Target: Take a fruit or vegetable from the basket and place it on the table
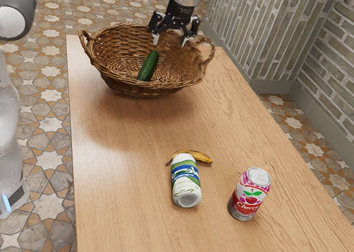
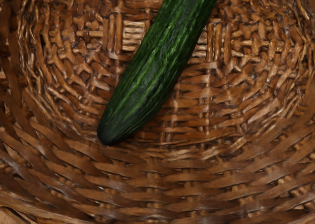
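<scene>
My hand (image 1: 170,40) is in the upper middle of the exterior view, its two fingers spread. Near it, the cucumber (image 1: 148,66) lies inside the basket (image 1: 138,88). I judge it stiff, rather light, perhaps slippery; I should hold it across its middle, by the long sides, with moderate pressure.

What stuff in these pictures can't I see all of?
Curved yellow banana: exterior view, partly hidden behind the white, green and blue can.
Long green cucumber: wrist view, one end cut off by the edge.
Red and pink cherry can: exterior view, back hidden by its own front.
Light wooden table: exterior view, near end cut off by the edge.
</scene>
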`<control>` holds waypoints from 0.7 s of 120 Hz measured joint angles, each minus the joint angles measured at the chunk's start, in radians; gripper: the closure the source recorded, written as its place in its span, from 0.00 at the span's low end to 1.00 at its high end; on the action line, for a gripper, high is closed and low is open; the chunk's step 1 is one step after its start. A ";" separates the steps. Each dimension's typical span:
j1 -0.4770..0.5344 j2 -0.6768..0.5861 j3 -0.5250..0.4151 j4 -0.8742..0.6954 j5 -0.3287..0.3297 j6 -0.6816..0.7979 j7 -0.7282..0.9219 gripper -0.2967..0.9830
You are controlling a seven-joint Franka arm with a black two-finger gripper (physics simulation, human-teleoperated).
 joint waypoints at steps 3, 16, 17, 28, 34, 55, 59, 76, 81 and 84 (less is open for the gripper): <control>0.061 -0.008 0.020 0.001 0.010 0.010 0.042 0.23; 0.160 -0.044 0.065 -0.039 0.034 0.045 0.216 0.23; 0.162 -0.053 0.063 -0.052 0.035 0.049 0.228 0.23; 0.195 -0.146 0.025 -0.203 0.044 0.115 0.365 0.23; 0.207 -0.183 0.005 -0.275 0.045 0.163 0.434 0.23; 0.217 -0.121 -0.007 -0.317 0.044 0.316 0.636 0.23; 0.217 -0.104 -0.007 -0.317 0.042 0.340 0.669 0.23; 0.239 -0.077 -0.007 -0.328 0.016 0.414 0.788 0.23; 0.241 -0.075 -0.006 -0.332 0.011 0.428 0.817 0.23; 0.242 -0.075 -0.006 -0.339 0.003 0.435 0.834 0.23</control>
